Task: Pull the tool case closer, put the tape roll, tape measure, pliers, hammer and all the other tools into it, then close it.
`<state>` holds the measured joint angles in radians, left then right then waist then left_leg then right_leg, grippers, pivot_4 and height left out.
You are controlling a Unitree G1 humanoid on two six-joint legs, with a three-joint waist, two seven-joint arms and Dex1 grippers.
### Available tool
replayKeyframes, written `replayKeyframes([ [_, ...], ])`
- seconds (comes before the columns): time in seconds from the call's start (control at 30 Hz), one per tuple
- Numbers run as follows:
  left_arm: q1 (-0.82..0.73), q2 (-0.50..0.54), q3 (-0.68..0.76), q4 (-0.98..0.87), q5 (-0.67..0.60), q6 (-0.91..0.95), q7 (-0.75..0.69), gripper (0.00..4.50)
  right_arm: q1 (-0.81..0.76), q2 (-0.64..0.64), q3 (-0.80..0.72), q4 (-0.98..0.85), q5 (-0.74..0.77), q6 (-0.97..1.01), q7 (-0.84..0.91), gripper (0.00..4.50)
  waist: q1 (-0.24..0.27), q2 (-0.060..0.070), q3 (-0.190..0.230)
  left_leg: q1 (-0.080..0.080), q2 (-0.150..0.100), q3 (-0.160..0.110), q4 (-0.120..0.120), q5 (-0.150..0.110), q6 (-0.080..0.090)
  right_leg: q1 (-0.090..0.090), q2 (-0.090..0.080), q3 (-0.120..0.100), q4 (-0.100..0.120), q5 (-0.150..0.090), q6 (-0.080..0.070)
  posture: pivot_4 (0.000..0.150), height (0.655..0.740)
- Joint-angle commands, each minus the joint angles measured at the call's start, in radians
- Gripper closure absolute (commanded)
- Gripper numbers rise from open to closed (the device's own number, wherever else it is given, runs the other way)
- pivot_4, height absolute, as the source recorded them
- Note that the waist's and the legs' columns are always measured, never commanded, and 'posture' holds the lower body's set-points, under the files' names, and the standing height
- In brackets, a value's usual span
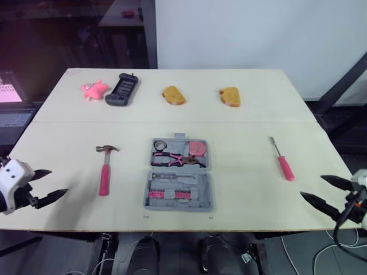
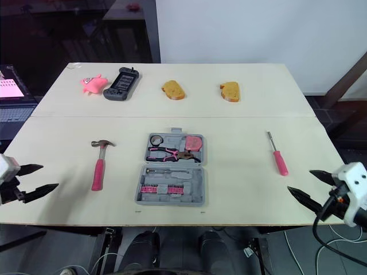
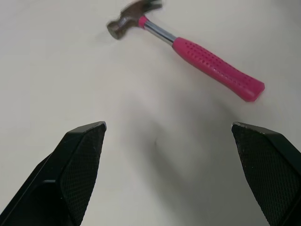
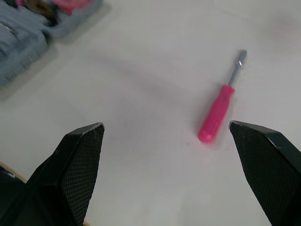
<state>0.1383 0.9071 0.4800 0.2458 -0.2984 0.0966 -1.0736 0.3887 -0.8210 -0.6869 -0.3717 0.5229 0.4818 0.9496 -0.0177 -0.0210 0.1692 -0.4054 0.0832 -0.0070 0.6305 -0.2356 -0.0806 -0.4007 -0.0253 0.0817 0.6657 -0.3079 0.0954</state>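
Tool case [image 1: 200, 186] lies open and flat on the desk [image 1: 241, 120], middle of the near half, lower edge close to the front edge, so it looks near enough to load; the pull step is likely done, judging by position only. Grey plastic, two halves hinged across the middle, latch tab on the far side. Far half holds a tape roll [image 1: 160, 145] at its left corner, a pink tape measure [image 1: 196, 148] at its right corner and pliers [image 1: 175, 158] with pink-and-black grips lying across just below them. Near half holds a thin metal shaft and a pink strip of bits [image 1: 167, 195]. Two tools sit outside: the hammer [image 1: 105, 172], pink grip, head pointing away, on the desk left of the case and apart from it; the screwdriver [image 1: 283, 161], pink handle toward the robot, well apart on the right. Left fingers [image 1: 53, 196] hover at the near left corner, spread wide, holding nothing, aimed at the hammer, which lies ahead of them in the left wrist view. Right fingers [image 1: 334, 181] hover at the near right corner, also spread and empty, with the screwdriver ahead of them. Each arm seems staged for the loose tool on its own side. Lid cannot close until both are in. Far row of the desk: pink toy [image 1: 93, 89], black gadget [image 1: 122, 89], two bread-like pieces [image 1: 173, 95], not part of the task.
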Motion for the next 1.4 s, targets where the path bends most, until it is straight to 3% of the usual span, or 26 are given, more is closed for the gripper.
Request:
replayKeyframes([
  [0.03, -0.010, -0.126, -0.005, -0.261, -0.060, 0.242, 0.249, 0.02, -0.136, -0.037, 0.066, -0.170, 0.115, 0.095, -0.071, 0.00, -0.003, 0.000, 0.000, 0.000, 0.000, 0.000, 0.000, 0.000, 0.000, 0.000, 0.000, 0.000, 0.000, 0.000, 0.000, 0.150, 0.7400],
  [0.2, -0.157, -0.349, -0.052, -0.493, -0.054, 0.656, 0.655, 0.02, -0.338, -0.048, 0.234, -0.232, 0.187, 0.190, -0.122, 0.00, 0.012, -0.003, -0.001, 0.000, 0.000, -0.004, 0.001, 0.000, 0.000, 0.002, 0.001, -0.003, 0.000, 0.002, 0.005, 0.150, 0.7400],
  [0.27, -0.218, -0.385, -0.090, -0.554, -0.038, 0.814, 0.752, 0.02, -0.388, -0.051, 0.282, -0.232, 0.204, 0.214, -0.123, 0.00, 0.013, -0.003, -0.001, -0.001, -0.001, -0.005, 0.003, 0.000, 0.000, 0.003, 0.001, -0.002, 0.000, 0.003, 0.006, 0.150, 0.7400],
  [0.43, -0.489, -0.539, -0.115, -0.500, 0.029, 1.073, 1.006, 0.02, -0.477, -0.089, 0.428, -0.210, 0.172, 0.212, -0.067, 0.00, 0.008, -0.004, -0.001, -0.001, -0.003, -0.008, 0.004, 0.000, 0.000, 0.004, 0.001, -0.003, 0.000, 0.004, 0.007, 0.150, 0.7400],
  [0.7, -0.586, -0.447, -0.259, -0.268, 0.106, 1.139, 0.996, 0.02, -0.526, -0.097, 0.476, -0.192, 0.154, 0.201, -0.044, 0.00, -0.007, -0.003, -0.001, 0.000, -0.003, -0.010, 0.001, 0.000, 0.000, 0.003, 0.003, -0.002, 0.000, 0.003, 0.006, 0.150, 0.7400],
  [1.03, -0.698, -0.453, -0.316, 0.031, 0.117, 0.999, 0.918, 0.02, -0.491, -0.089, 0.460, -0.214, 0.156, 0.203, -0.064, 0.00, 0.009, -0.002, -0.002, -0.001, -0.004, -0.011, 0.002, 0.001, 0.000, 0.004, 0.003, -0.003, 0.000, 0.004, 0.006, 0.150, 0.7400],
  [1.23, -0.719, -0.473, -0.316, 0.067, 0.117, 1.016, 0.907, 0.02, -0.487, -0.094, 0.455, -0.224, 0.157, 0.205, -0.075, 0.00, 0.009, -0.002, -0.002, -0.001, -0.004, -0.012, 0.002, 0.001, -0.001, 0.006, 0.002, -0.003, 0.000, 0.004, 0.006, 0.150, 0.7400],
  [1.4, -0.709, -0.476, -0.311, 0.060, 0.118, 1.028, 0.904, 2.25, -0.487, -0.094, 0.457, -0.223, 0.151, 0.201, -0.085, 0.00, 0.006, -0.001, -0.002, 0.000, -0.004, -0.012, 0.002, 0.001, -0.001, 0.006, 0.002, -0.003, 0.000, 0.004, 0.006, 0.150, 0.7400],
])
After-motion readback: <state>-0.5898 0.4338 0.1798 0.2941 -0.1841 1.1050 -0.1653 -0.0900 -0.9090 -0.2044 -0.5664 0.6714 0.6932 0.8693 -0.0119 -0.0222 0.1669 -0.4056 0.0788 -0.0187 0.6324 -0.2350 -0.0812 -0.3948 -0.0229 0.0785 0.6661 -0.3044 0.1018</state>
